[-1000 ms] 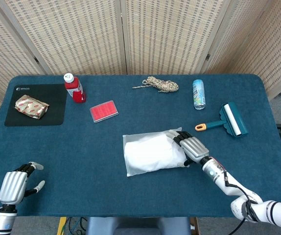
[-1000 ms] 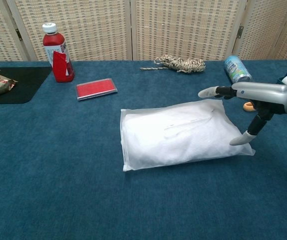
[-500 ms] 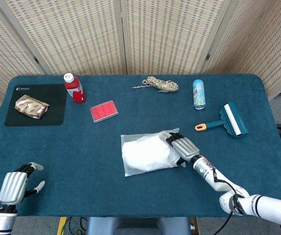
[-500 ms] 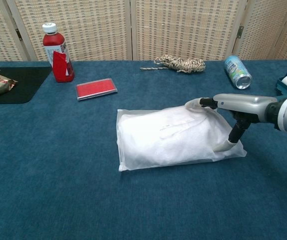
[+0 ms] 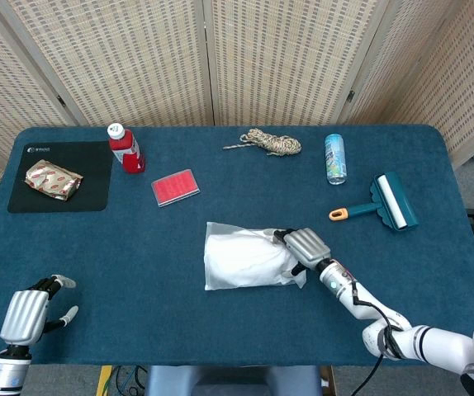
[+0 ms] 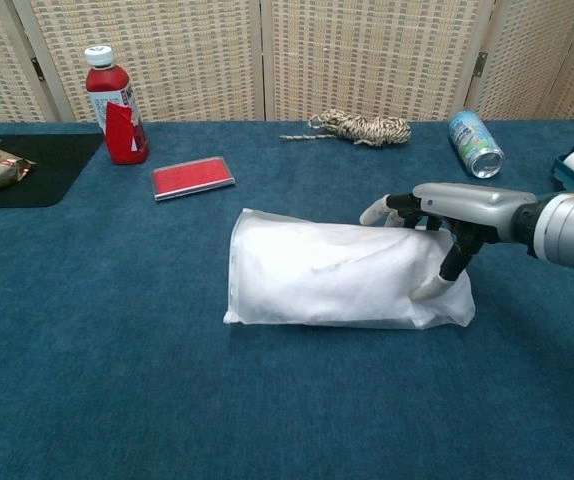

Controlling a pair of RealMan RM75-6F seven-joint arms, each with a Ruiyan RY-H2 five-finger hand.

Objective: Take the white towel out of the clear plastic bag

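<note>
The clear plastic bag lies mid-table with the white towel filling it, bunched into a thick roll. My right hand is at the bag's right end. Its fingers curl over the top and its thumb presses into the front side, so it grips that end. The towel is still wholly inside the bag. My left hand rests at the table's near left corner, far from the bag, fingers loosely apart and holding nothing; the chest view does not show it.
Along the far side stand a red bottle, a red flat case, a coil of rope and a lying can. A teal lint roller lies right. A black mat holds a wrapped packet.
My right hand has moved left and closed on the bag's right end, shoving the bag leftward and bunching it from flat into a taller roll. The left hand stays put.
</note>
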